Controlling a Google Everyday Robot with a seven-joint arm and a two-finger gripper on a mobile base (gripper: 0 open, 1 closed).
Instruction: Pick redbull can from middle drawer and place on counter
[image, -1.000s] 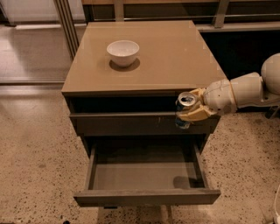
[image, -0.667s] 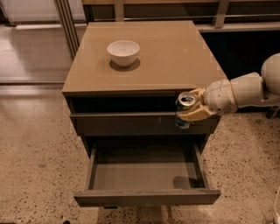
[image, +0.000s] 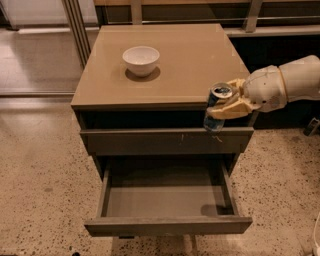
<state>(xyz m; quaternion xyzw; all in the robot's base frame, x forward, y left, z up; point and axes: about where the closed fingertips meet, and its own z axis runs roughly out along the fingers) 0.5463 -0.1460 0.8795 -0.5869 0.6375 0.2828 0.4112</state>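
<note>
Table: lies to the left of and behind the gripper. Middle drawer: pulled open, below and left of the gripper. White bowl: well apart, left and behind. Gripper is closed round the redbull can, near upright, just off the table's front-right edge. Judgement: lift the can's base above the edge first, then move inward and set it down away from the bowl.

One can in gripper, one bowl, two drawers.
</note>
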